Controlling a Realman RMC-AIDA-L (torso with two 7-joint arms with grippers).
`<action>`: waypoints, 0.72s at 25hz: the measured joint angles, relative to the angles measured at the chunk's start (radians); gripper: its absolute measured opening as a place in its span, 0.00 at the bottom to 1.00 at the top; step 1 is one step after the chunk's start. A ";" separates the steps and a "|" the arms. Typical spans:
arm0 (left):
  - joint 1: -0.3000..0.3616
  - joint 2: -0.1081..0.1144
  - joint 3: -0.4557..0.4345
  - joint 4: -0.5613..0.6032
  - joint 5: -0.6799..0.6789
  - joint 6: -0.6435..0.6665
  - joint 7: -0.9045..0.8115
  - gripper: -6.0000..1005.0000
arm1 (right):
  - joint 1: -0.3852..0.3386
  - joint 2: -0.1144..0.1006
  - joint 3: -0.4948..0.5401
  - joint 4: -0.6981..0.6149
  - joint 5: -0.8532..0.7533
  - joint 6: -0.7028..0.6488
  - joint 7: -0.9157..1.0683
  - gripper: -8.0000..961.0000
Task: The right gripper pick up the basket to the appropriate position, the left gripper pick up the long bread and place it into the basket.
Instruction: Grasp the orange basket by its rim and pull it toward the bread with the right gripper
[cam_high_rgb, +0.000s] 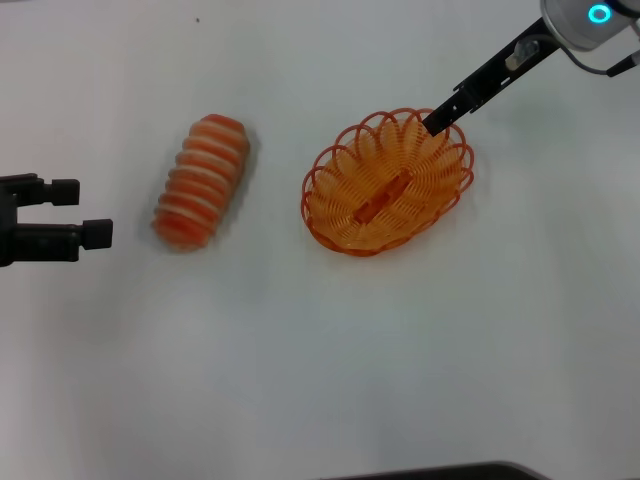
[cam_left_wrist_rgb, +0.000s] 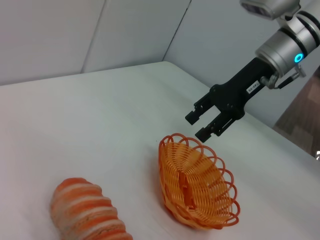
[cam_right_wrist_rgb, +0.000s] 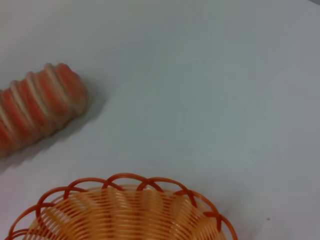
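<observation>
1. Bread (cam_left_wrist_rgb: 87, 212) fills the near corner of the left wrist view: an oblong toy loaf, orange-red with cream cross stripes, lying flat on the white table (cam_high_rgb: 330, 350).
2. Seen from the head camera, the bread (cam_high_rgb: 201, 181) lies on the robot's left half of the table, its long axis slightly tilted, well apart from the basket (cam_high_rgb: 388, 183).
3. Left gripper (cam_high_rgb: 88, 212) waits at the left edge of the head view, just beside the bread's near end but not touching it; its two black fingers stand apart, released, with nothing between them.
4. Orange openwork basket (cam_left_wrist_rgb: 197, 187), oval with a looped scalloped rim, sits upright on the table to the right of the bread and holds nothing.
5. Right gripper (cam_left_wrist_rgb: 202, 123), on a silver arm with a blue-lit ring at the wrist, hovers at the basket's far rim; its jaws are parted and grasp nothing, the fingertips just above the loops.
6. From the head camera, the right gripper (cam_high_rgb: 436, 122) reaches in from the upper right, its tip overlapping the basket's far-right rim.
7. Right wrist view shows the basket rim (cam_right_wrist_rgb: 125, 182) close below and the bread (cam_right_wrist_rgb: 37, 107) farther off.
</observation>
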 joint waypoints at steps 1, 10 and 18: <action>0.000 0.000 0.000 -0.001 0.000 -0.002 0.000 0.90 | -0.001 0.001 -0.003 0.011 0.000 0.013 0.000 0.82; 0.000 -0.002 0.000 -0.002 0.000 -0.009 0.000 0.89 | 0.006 0.005 -0.030 0.122 0.004 0.114 -0.001 0.82; -0.001 -0.001 0.000 -0.002 0.000 -0.011 0.000 0.89 | 0.007 0.004 -0.028 0.151 0.009 0.149 -0.002 0.59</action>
